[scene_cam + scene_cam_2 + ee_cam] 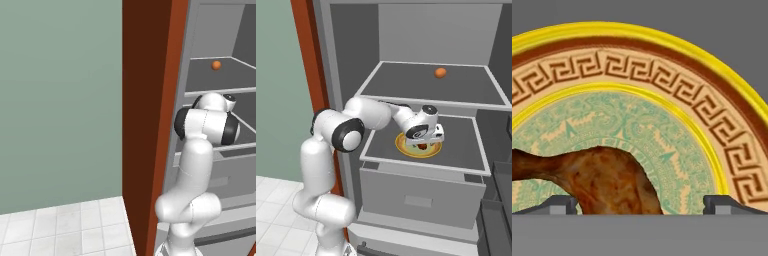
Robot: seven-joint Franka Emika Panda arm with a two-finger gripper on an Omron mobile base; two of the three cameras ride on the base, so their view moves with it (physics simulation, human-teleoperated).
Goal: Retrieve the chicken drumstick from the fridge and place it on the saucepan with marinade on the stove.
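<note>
Pincer [640, 205] is hanging open as I'm straddling the chicken drumstick [607, 182], its long axis crossing between the fingertips

The fridge [421, 200] stands open, with a wood panel [308, 65] to its left. A plate [406, 148] lies on the fridge's middle shelf [466, 145], toward its front left. The drumstick [597, 180] lies on the plate, and the gripper [426, 142] hangs just above it. A ball [440, 72] sits on the shelf above, behind and right of the plate.
</note>
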